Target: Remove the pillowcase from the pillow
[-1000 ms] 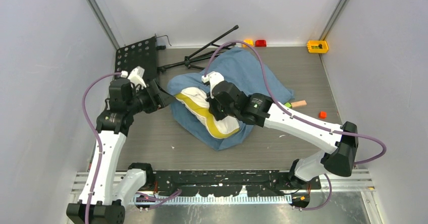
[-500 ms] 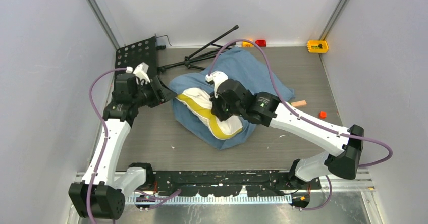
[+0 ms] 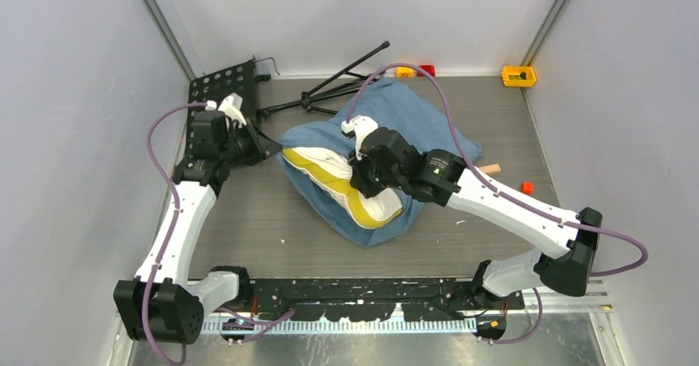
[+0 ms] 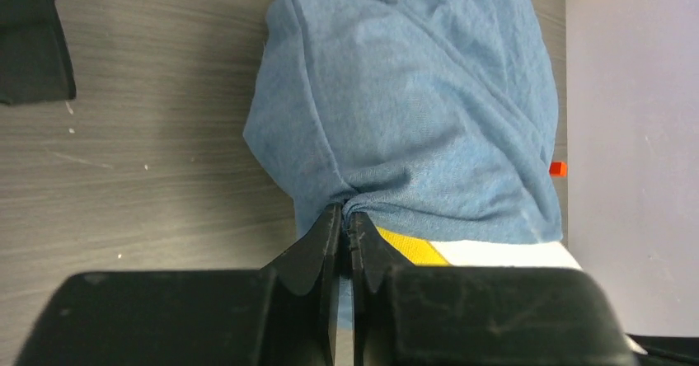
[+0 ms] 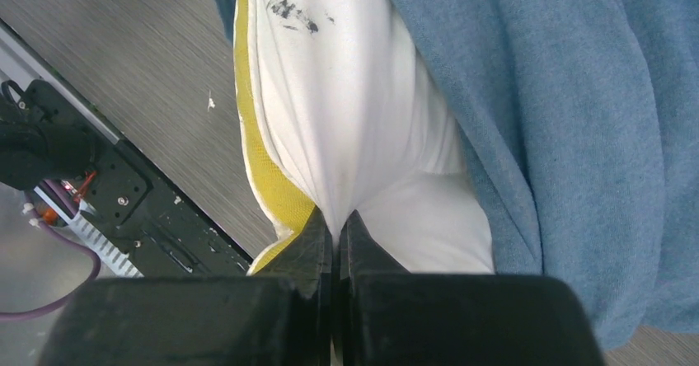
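Note:
The dusty blue pillowcase point(image 3: 416, 119) lies crumpled mid-table, still wrapped round the far part of the pillow point(image 3: 328, 166), whose cream end with yellow piping sticks out toward the left. My left gripper point(image 3: 270, 147) sits at the pillowcase's left edge. In the left wrist view the left gripper point(image 4: 344, 218) is shut on a pinched fold of the pillowcase point(image 4: 412, 94), with the pillow's yellow piping point(image 4: 412, 251) just beside it. My right gripper point(image 5: 336, 222) is shut on a pleat of the pillow's white fabric point(image 5: 354, 94); the pillowcase point(image 5: 569, 135) bunches to its right.
A black perforated plate point(image 3: 221, 86) and a folded black stand point(image 3: 338, 82) lie at the back left. Small blocks dot the back and right: yellow point(image 3: 518, 75), red point(image 3: 425, 70), orange point(image 3: 527, 187), wooden point(image 3: 490, 169). A black rail point(image 3: 371, 292) runs along the near edge.
My left gripper has moved back and in to the pillowcase's left edge and closed on its fabric. The right arm has shifted slightly right, still holding the pillow.

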